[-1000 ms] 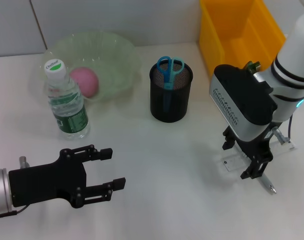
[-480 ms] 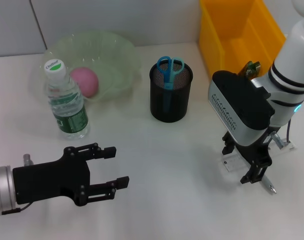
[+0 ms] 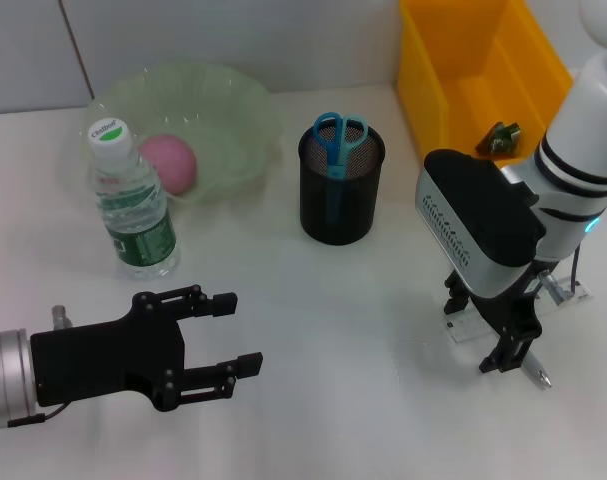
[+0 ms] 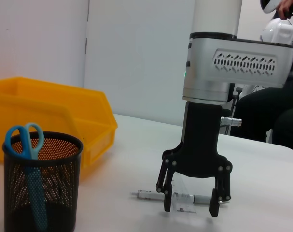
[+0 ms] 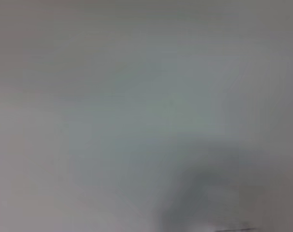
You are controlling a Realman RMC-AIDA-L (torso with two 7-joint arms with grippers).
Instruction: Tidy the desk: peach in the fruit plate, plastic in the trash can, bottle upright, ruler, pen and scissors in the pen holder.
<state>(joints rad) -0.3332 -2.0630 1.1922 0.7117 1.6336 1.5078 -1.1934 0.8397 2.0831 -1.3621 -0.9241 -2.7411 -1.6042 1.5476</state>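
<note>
Nearest the robot, the left tool (image 3: 223, 335) hangs low over the desk (image 3: 323, 400), its fingers spread and holding nothing, apart from everything. Farther out on the right side, the right tool (image 3: 495, 335) stands fingertips-down, spread, straddling the clear ruler (image 3: 465, 325) and the pen (image 3: 533, 370), which lie close together on the desk; the left wrist view shows both between its fingers, neither lifted. The risk is that the fingers, closing here, catch ruler and pen together, or pinch only the thin ruler's edge so that it skids flat or tips out on lifting. Beyond, the bottle (image 3: 131, 205) stands upright, the scissors (image 3: 335, 145) already sit in the pen holder (image 3: 341, 190), and the peach (image 3: 169, 163) rests in the fruit plate (image 3: 233, 105). Farthest right, the yellow trash can (image 3: 453, 70) holds a dark scrap (image 3: 502, 136), perhaps the plastic.
</note>
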